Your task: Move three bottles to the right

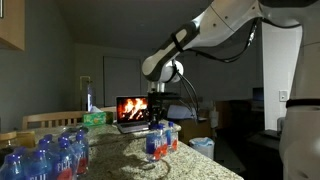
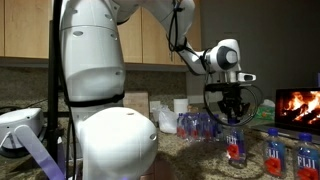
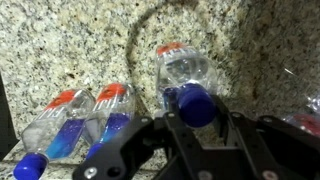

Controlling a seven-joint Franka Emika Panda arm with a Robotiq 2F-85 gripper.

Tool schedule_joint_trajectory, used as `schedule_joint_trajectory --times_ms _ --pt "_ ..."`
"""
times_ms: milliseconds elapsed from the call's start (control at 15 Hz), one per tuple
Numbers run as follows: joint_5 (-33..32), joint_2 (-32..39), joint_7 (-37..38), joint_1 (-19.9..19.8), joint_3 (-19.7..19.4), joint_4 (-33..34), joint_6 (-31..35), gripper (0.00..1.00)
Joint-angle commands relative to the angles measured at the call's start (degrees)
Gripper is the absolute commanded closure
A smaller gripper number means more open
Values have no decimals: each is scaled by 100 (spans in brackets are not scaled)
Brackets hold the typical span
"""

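Note:
My gripper [image 3: 196, 122] is shut on the top of a clear bluish water bottle [image 3: 185, 72] with a blue cap and a red-and-blue label; the cap sits between the fingers. In both exterior views the gripper [image 1: 158, 122] [image 2: 233, 118] hangs over this upright bottle [image 1: 154, 142] [image 2: 235, 147] on the granite counter. Two more bottles [image 3: 112, 112] [image 3: 58, 122] stand just left of it in the wrist view. In an exterior view two bottles [image 2: 273, 152] [image 2: 305, 156] stand right of the held one.
A cluster of several identical bottles stands at the counter's near left [image 1: 50, 155] and appears farther back in an exterior view [image 2: 197, 124]. An open laptop showing a fire picture [image 1: 134, 108] stands behind. The speckled counter [image 1: 115, 152] ends in an edge near a bin [image 1: 202, 146].

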Motion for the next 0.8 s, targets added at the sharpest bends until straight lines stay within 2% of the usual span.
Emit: schedule_joint_trajectory --times_ms 0,733 --pt "65 107 -149 -158 -45 245 48 85" --pt "163 999 -229 -184 -88 1070 -57 85"
